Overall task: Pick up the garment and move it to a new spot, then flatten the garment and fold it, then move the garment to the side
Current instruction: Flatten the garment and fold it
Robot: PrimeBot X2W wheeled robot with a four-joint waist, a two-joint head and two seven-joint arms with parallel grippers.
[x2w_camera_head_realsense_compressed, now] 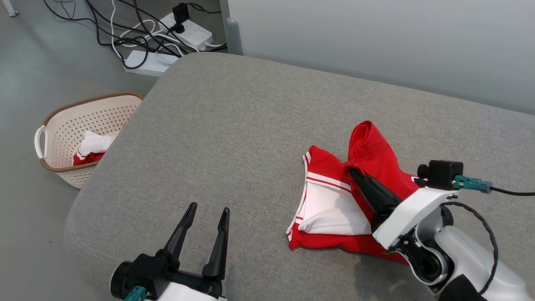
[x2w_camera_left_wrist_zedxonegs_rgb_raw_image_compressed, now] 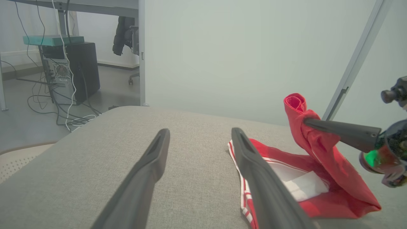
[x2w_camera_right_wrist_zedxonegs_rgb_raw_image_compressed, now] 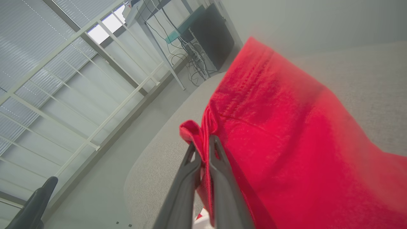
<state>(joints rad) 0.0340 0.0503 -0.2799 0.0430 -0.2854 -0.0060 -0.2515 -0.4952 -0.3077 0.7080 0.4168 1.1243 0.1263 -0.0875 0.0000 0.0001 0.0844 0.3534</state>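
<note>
Two grippers are over a grey upholstered cushion (x2w_camera_head_realsense_compressed: 234, 125). The right gripper (x2w_camera_head_realsense_compressed: 351, 169) is clenched on a bunched fold of the red and white garment (x2w_camera_head_realsense_compressed: 330, 200); in the right wrist view its dark fingers (x2w_camera_right_wrist_zedxonegs_rgb_raw_image_compressed: 219, 165) sit pressed together with red cloth pinched between them. The garment lies on the right side of the cushion, toward the near edge. The pinched part is raised off the surface and ends in a rolled red tip (x2w_camera_left_wrist_zedxonegs_rgb_raw_image_compressed: 295, 103) on the far side, while the rest sags down from it to the cushion. The lower part lies flat, showing a white panel (x2w_camera_head_realsense_compressed: 334, 211) and white stripes along its left edge.

The left gripper (x2w_camera_head_realsense_compressed: 209, 207) is at the near left, released, with its fingers spread wide and nothing between them. It is well apart from the garment, to the garment's left.

On the floor to the left of the cushion stands a cream perforated basket (x2w_camera_head_realsense_compressed: 90, 100) with a brown rim, holding more white and red cloth (x2w_camera_head_realsense_compressed: 92, 146). Farther off, a white power strip (x2w_camera_head_realsense_compressed: 190, 29) lies among tangled black and white cables.
</note>
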